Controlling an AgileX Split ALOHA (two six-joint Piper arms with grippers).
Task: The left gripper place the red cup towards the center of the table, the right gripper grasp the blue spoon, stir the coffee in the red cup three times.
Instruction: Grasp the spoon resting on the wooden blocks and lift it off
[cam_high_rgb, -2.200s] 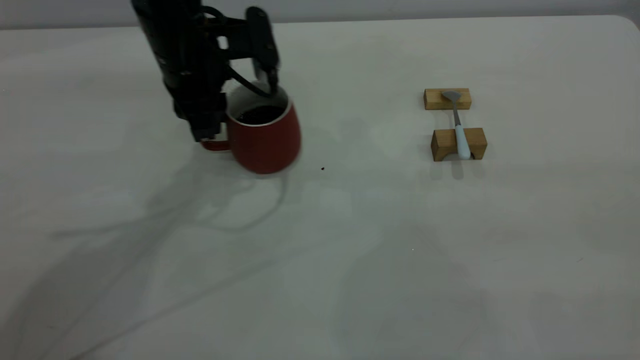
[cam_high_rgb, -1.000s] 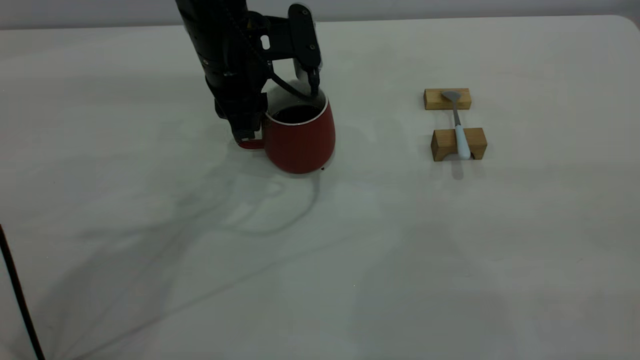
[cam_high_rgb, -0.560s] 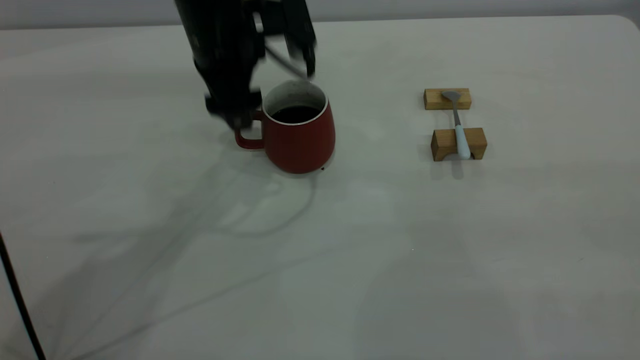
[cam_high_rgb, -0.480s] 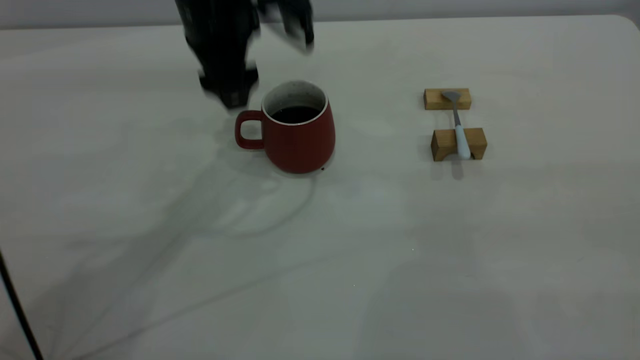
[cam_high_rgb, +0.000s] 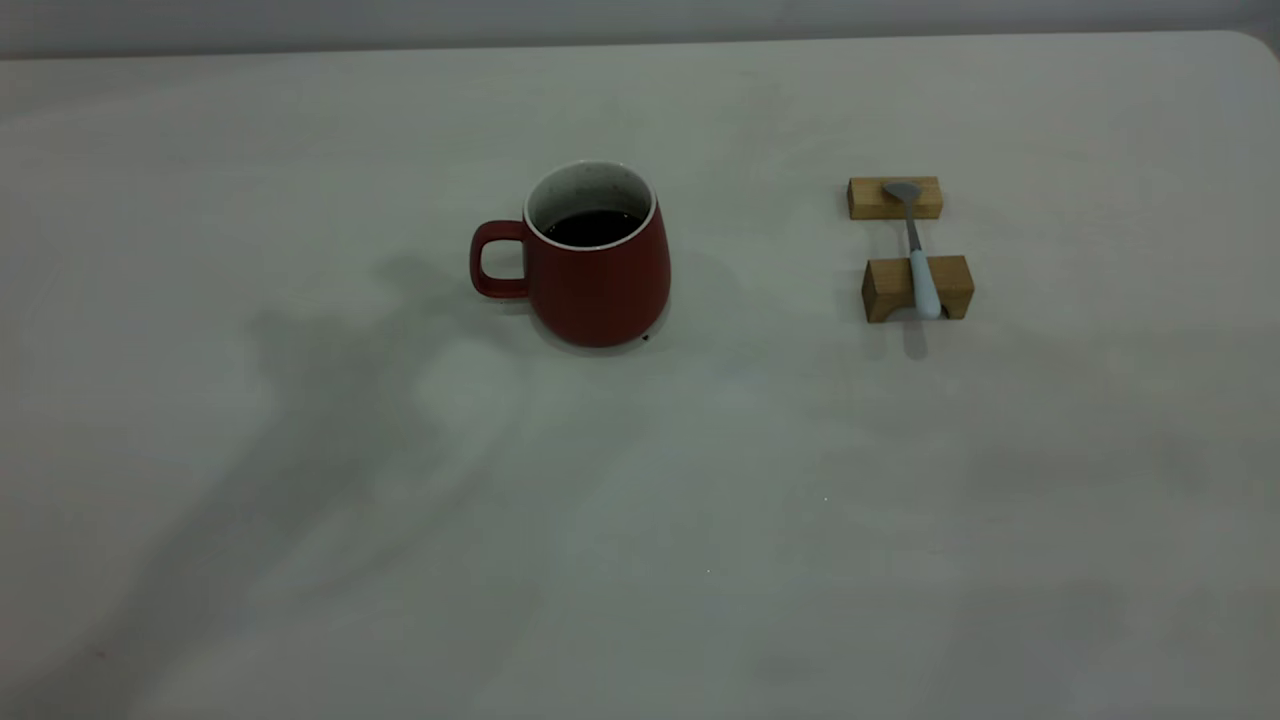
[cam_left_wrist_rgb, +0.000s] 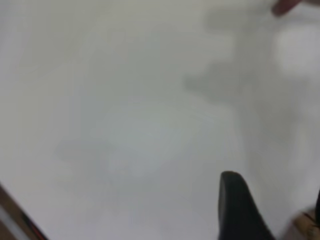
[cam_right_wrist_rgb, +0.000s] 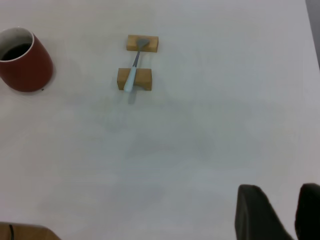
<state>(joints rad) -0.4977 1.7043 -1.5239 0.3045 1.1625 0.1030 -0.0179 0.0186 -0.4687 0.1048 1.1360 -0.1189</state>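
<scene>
The left pincer (cam_left_wrist_rgb: 270, 212), fingers apart, has let go and pulled well away from the red cup (cam_high_rgb: 598, 262), now mid-worktop, so the blue spoon (cam_right_wrist_rgb: 133, 72), far from the slightly parted right pincer (cam_right_wrist_rgb: 282, 212), comes next.

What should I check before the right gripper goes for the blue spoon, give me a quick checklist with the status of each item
1. Red cup upright near the middle of the table: ok.
2. Coffee in the cup, no spill visible around its base: ok.
3. Left gripper off the cup and out of the exterior view: ok.
4. Blue spoon resting across the two wooden blocks, handle end free: ok.
5. Path between the right gripper and the spoon unobstructed in the right wrist view: ok.
6. Right gripper open wide enough for the handle: it stands open, but the width needed cannot be told.
</scene>
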